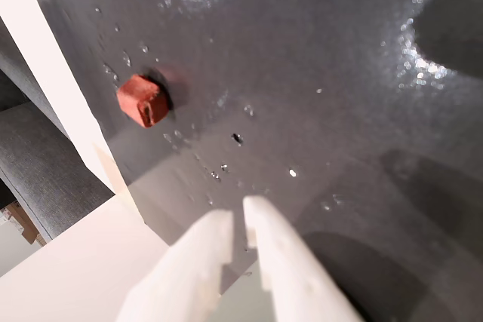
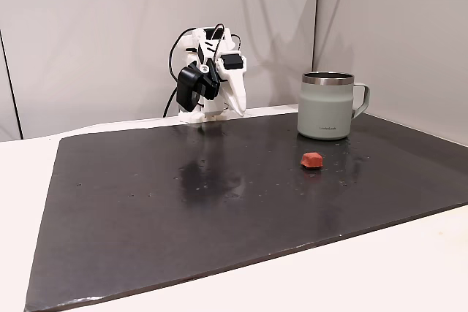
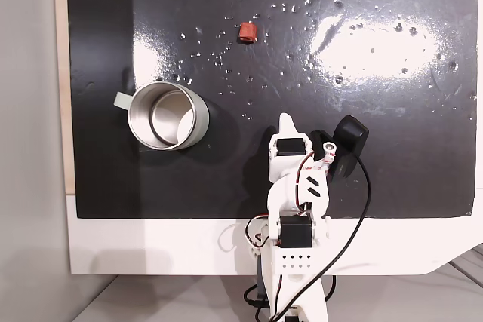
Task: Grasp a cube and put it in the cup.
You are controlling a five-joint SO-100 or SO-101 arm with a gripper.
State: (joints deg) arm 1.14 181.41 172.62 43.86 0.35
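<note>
The tiny red-orange cube (image 1: 142, 99) lies on the dark mat, up and to the left of my gripper (image 1: 240, 220) in the wrist view. My white fingers (image 1: 204, 246) stand almost together with nothing between them. In a fixed view the cube (image 2: 312, 159) sits just in front of the pale grey-green cup (image 2: 327, 105), while the folded arm holds the gripper (image 2: 238, 107) low at the mat's far edge. From above, the cube (image 3: 247, 32) is well beyond the gripper (image 3: 284, 120), and the cup (image 3: 167, 117) stands upright and empty to its left.
A dark, glossy mat (image 2: 146, 202) with small water drops covers most of the white table (image 2: 409, 268). The arm's base (image 3: 290, 262) and its black cable (image 3: 355, 216) sit on the white strip. A grey sofa (image 1: 45, 164) lies past the table edge.
</note>
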